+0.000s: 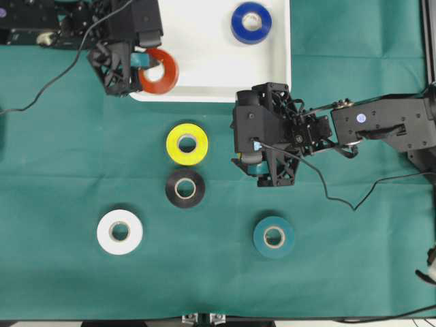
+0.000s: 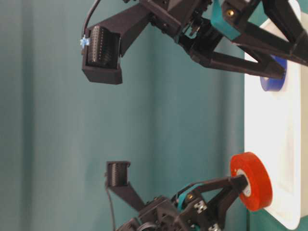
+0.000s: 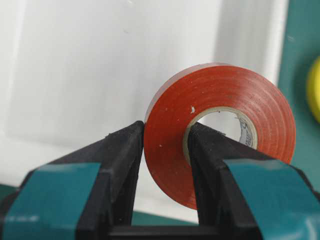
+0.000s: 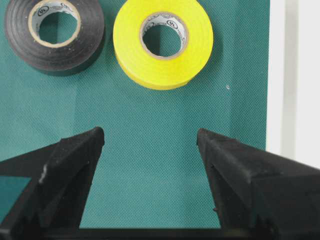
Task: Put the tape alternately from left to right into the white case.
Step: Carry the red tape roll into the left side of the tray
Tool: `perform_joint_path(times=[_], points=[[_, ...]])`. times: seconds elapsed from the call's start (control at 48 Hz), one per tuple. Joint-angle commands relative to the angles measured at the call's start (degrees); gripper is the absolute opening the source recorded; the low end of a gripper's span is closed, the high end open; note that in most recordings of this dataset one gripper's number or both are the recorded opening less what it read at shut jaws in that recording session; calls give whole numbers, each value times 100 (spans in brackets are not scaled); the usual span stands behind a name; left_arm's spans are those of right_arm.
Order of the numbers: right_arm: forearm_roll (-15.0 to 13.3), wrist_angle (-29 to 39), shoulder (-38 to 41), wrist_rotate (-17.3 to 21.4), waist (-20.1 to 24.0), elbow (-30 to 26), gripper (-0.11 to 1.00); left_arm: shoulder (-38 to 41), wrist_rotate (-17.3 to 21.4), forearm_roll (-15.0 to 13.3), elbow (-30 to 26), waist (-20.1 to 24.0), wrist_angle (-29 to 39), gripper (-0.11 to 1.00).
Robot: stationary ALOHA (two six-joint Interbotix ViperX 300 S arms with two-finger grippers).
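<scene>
We take the white case (image 1: 272, 82) as our landmark and work outward from the bench's near edge towards it. Farthest from the case, at the near edge, lie the white roll (image 1: 120, 232) and the teal roll (image 1: 274, 236), well apart from each other. Closer to the case sits the black roll (image 1: 184, 189), and just beyond it the yellow roll (image 1: 187, 144), the two nearly touching on the green bench (image 1: 68, 170).

Our right claw (image 1: 253, 158) hovers just short of the case's front rim, spread wide and empty; in its own view the yellow and black rolls lie ahead of its fingers (image 4: 70, 165).

At the case's front left corner our left claw (image 1: 144, 61) is pressed onto the red roll (image 1: 159, 71), one finger through the core and one outside, pinching the roll's wall. The roll is held nearly flat, above the rim and only partly over the case floor. Deep inside the case, near its far side, the blue roll (image 1: 251, 22) lies flat.

We judge the risk to be in the release: let go here, the red roll could strike the rim and roll back onto the bench. The grip covers only a narrow band, so it might twist or slip. A snagged finger could drag the roll out.
</scene>
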Motion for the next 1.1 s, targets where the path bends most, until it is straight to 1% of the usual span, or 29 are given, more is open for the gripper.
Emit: perform_joint_path(times=[0.0,0.208,0.417,0.876,0.917,0.98,1.021,1.084], points=[[0,-44,-53,0,26,-53,82,79,105,9,-185,132,-132,-3],[0,-44,-53,9,26,-44,82,475,360,9,-325,396,-167,-3],[0,-44,-53,0,26,-35,82,624,360,0,-343,404,-167,-3],[-9,-88,-53,0,26,-35,82,598,308,-18,-343,352,-70,-2],[-9,-88,-53,0,26,-26,82,580,308,-9,-343,334,-62,0],[-9,-79,-70,0,26,-26,82,527,316,-9,-343,316,-62,11],[-9,-88,-53,0,26,-26,82,483,325,-9,-316,308,-62,19],[-9,-88,-53,0,26,-18,82,404,343,-18,-281,281,-62,36]])
